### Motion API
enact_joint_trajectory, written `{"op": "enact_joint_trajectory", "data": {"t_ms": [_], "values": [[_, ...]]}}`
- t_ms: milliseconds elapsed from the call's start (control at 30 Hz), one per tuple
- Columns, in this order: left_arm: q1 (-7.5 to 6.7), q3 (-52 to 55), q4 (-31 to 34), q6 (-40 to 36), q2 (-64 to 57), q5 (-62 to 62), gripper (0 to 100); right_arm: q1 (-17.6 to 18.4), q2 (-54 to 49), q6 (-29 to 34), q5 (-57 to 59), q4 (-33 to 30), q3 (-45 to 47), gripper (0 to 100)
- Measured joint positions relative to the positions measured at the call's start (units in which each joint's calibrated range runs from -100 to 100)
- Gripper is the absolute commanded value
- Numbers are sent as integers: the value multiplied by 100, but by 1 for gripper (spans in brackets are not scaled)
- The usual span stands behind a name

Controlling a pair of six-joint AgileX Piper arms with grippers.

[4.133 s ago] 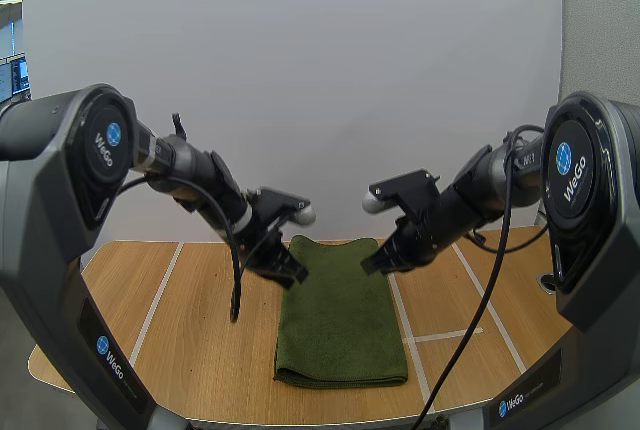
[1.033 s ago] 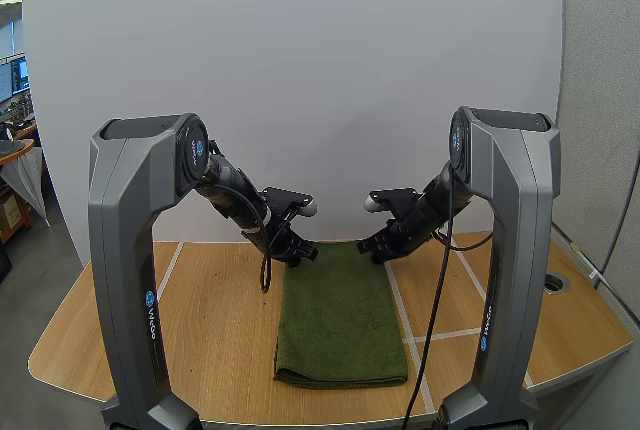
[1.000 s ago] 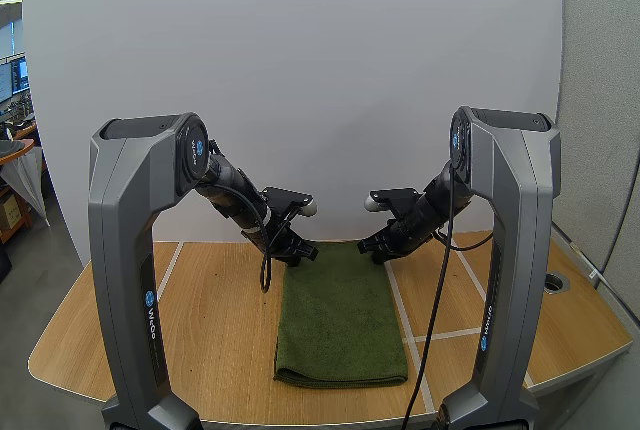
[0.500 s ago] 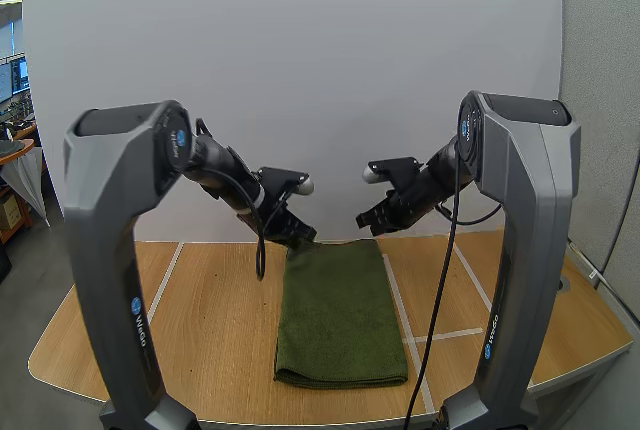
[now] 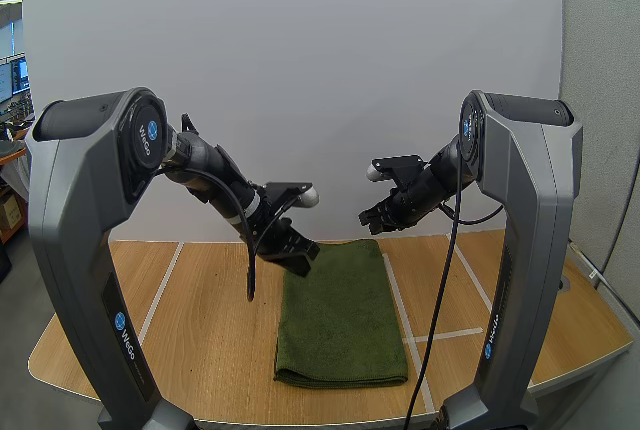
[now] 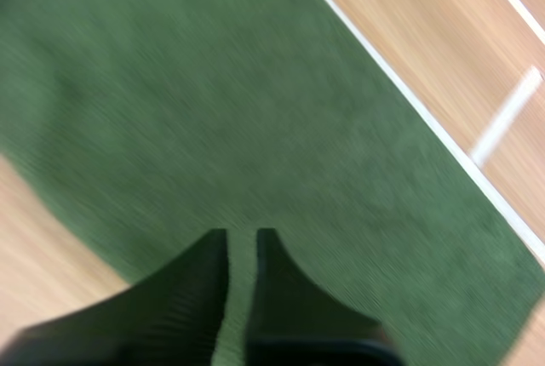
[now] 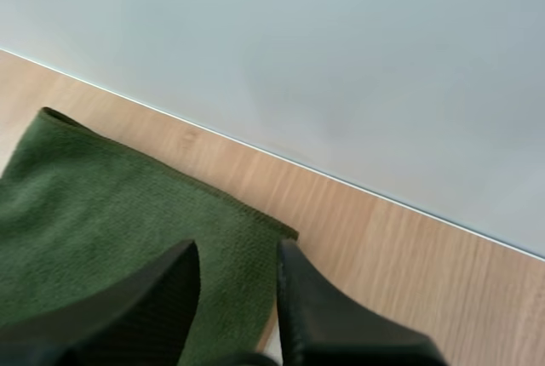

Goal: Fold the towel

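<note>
A dark green towel (image 5: 340, 310) lies folded into a long strip on the wooden table (image 5: 200, 330), running from front to back. My left gripper (image 5: 302, 262) hovers well above the towel, nearer than its far left corner. In the left wrist view the left gripper (image 6: 242, 234) hangs over the green cloth (image 6: 255, 111), its fingers a narrow slit apart with nothing between them. My right gripper (image 5: 368, 220) is raised above the far right corner. Its wrist view shows the right gripper (image 7: 238, 251) open over that towel corner (image 7: 128, 204), holding nothing.
White tape lines (image 5: 440, 335) cross the tabletop to the right of the towel. A plain white wall (image 5: 320, 70) stands close behind the table's far edge. Bare wood lies on both sides of the towel.
My left gripper has risen and come nearer, away from the towel's far left corner. My right gripper has stayed raised above the far right corner. The towel has not moved.
</note>
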Motion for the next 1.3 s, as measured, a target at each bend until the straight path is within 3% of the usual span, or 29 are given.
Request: {"op": "enact_joint_trajectory", "data": {"t_ms": [33, 300, 433, 633, 1067, 1133, 1200, 1267, 1300], "values": [[0, 54, 0, 0, -12, 154, 62, 0, 0, 0, -84, 0, 0, 57], [0, 786, -14, 10, -113, 1012, 62, 0, 366, 9, -273, 0, -288, 60], [0, 980, -14, 10, -158, 1046, 62, 13, 777, 9, -226, 24, -547, 66], [0, 1327, 132, -21, -1605, 1114, 62, 27, 1218, 9, 15, 150, -962, 66], [0, 1354, 141, -223, -2170, 1548, 62, 27, 1470, 9, 15, 175, -994, 64], [0, 1354, 141, -231, -2170, 1548, 62, 27, 1518, 9, 15, 175, -1022, 57], [0, 1354, 141, -231, -2170, 1564, 62, 27, 1533, 9, 15, 175, -1025, 42], [0, 1354, 144, -231, -2170, 1564, 62, 27, 1547, 9, 15, 175, -1025, 10], [0, 1354, 144, -240, -2170, 1564, 62, 27, 1546, 9, 15, 175, -1025, 0]]}}
